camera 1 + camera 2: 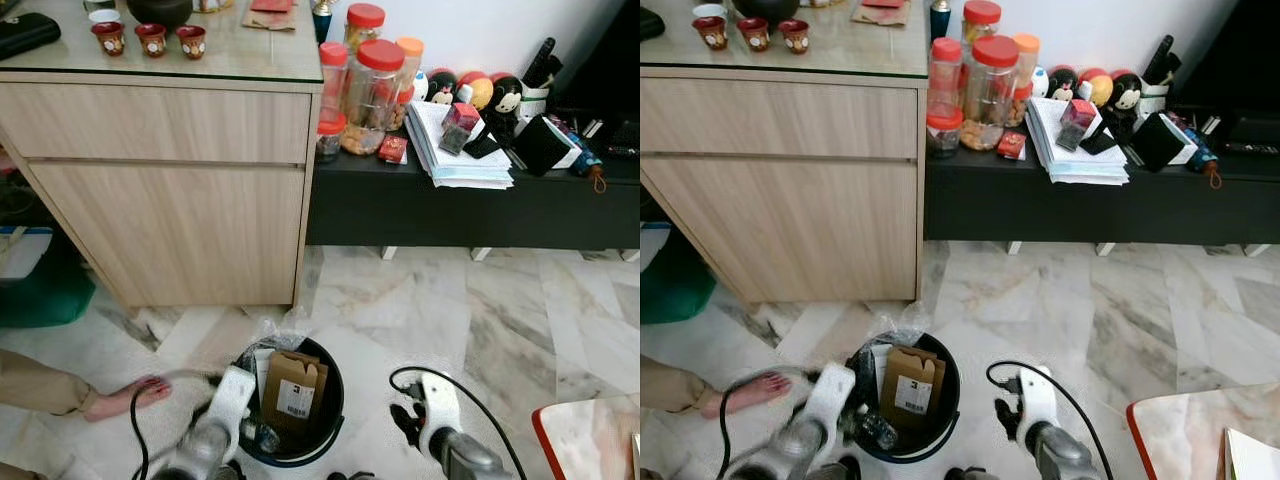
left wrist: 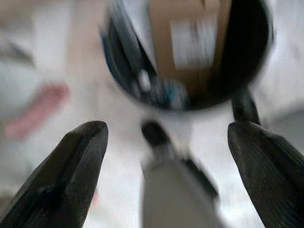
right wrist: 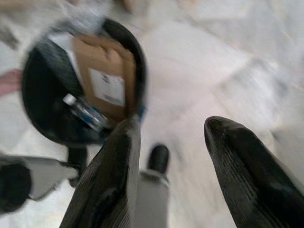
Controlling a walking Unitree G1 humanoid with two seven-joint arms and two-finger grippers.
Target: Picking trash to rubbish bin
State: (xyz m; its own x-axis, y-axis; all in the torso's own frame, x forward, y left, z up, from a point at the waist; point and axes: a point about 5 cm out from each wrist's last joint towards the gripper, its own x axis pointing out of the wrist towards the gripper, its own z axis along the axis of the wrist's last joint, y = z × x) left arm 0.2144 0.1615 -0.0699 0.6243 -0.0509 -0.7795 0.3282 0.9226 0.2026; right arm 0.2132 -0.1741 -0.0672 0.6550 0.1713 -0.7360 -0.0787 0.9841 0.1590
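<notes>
Your black bin (image 1: 330, 400) sits on the marble floor (image 1: 450, 310), holding a brown cardboard box (image 1: 292, 388) and what looks like a plastic bottle (image 3: 85, 111). Both jaws gape wide, empty, flanking it.

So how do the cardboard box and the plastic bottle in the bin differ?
The cardboard box is brown, the larger of the two, standing up with a white label; the plastic bottle is clear, small, lying low beside it. Both sit inside the black rubbish bin.
</notes>
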